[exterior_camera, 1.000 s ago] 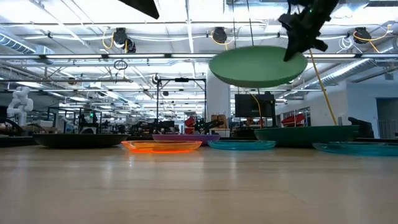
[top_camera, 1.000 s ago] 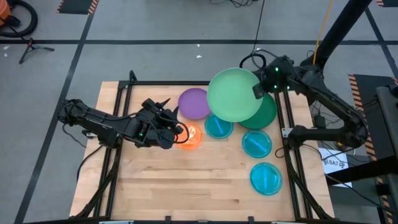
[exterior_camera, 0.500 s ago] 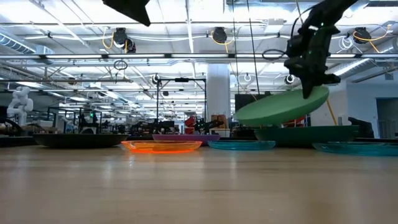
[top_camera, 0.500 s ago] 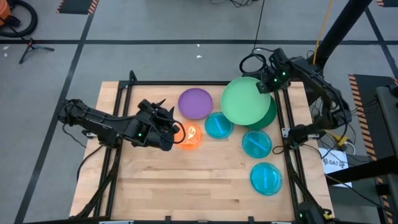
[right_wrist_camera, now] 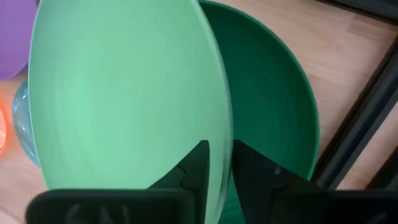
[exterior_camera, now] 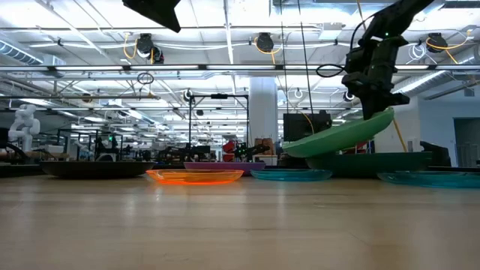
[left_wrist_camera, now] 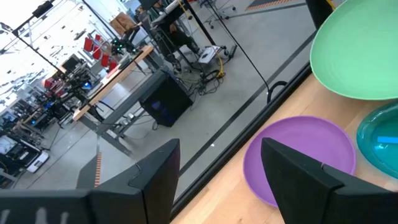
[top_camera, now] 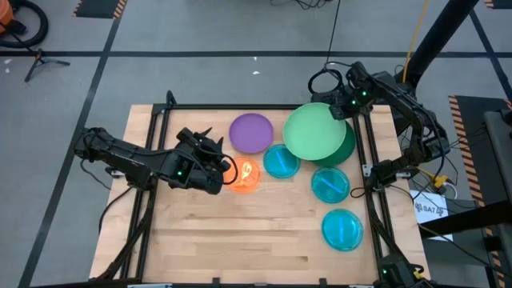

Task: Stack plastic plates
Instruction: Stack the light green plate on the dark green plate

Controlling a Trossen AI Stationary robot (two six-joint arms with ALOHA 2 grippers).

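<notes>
My right gripper (top_camera: 342,108) is starting to open on a large mint green plate (top_camera: 314,132) at the table's far right. The plate hangs tilted over a large dark green plate (top_camera: 346,150) that rests flat on the table. My left gripper (top_camera: 228,166) is open and empty, high beside the small orange plate (top_camera: 245,176). A purple plate (top_camera: 250,132) lies on the table beyond the orange one. Three cyan plates lie near the right side (top_camera: 281,162), (top_camera: 330,184), (top_camera: 342,229). A black plate (exterior_camera: 94,169) shows at the left of the low view only. My right gripper has the mint green plate's rim (right_wrist_camera: 221,146) on its far-right side between its two fingers, one finger (right_wrist_camera: 198,163) on the upper face and one (right_wrist_camera: 250,167) on the outside. The fingers come from above. The plate is tilted, its held side (exterior_camera: 379,120) high and its opposite edge (exterior_camera: 292,150) low near the dark green plate.
Black metal rails (top_camera: 366,152) run along the table's sides and far edge. The near half of the wooden table (top_camera: 240,240) is bare wood. The left arm (top_camera: 128,160) reaches high over the table's left side.
My right gripper has gone down and a little toward the table's right edge with the mint green plate. The plate was level and high. It is now tipped, its left edge low, over the dark green plate.
</notes>
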